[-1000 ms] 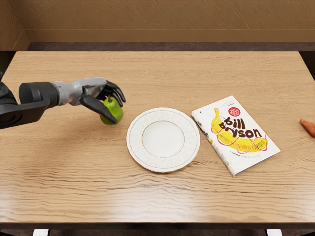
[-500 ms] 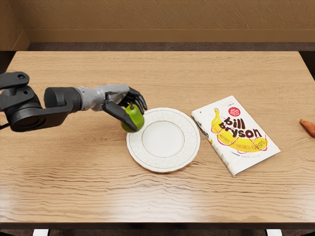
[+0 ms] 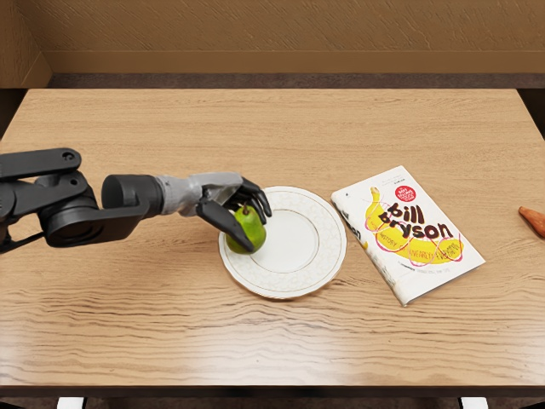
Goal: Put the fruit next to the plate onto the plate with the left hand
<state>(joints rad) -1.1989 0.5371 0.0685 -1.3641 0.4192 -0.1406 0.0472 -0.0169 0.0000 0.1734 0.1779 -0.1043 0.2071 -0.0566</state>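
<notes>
Head view, single moment.

Left arm point(image 3: 77, 204): mine, comes in from the left edge. The forearm runs roughly level across the wooden table point(image 3: 170, 332), wrist pointing right toward the plate point(image 3: 330, 256).

Left hand point(image 3: 226, 204): clamped on the green fruit point(image 3: 251, 228). My dark fingers point(image 3: 256, 201) curl over its top and far side, and the thumb point(image 3: 226, 232) presses against its near left side. A short stem pokes up between the fingers. The fruit looks pear-like, but I cannot be sure of the kind.

Fruit position: over the left part of the plate, overlapping the patterned rim and the edge of the plain centre well. From this angle I cannot tell whether its underside touches the plate or hangs just above it.

Plate: white, round, faint ornament on the rim, lying flat about mid-table.

Book point(image 3: 409, 234): white and yellow paperback, cover up, "bill bryson" in dark letters over a banana drawing, red round sticker near the top. It lies just right of the plate, turned at an angle. Its long left edge is close to the plate rim, with a narrow strip of table showing between them.

Orange object point(image 3: 533, 219): at the right edge of the table, cut off by the frame, well apart from plate and book; kind unclear
</notes>
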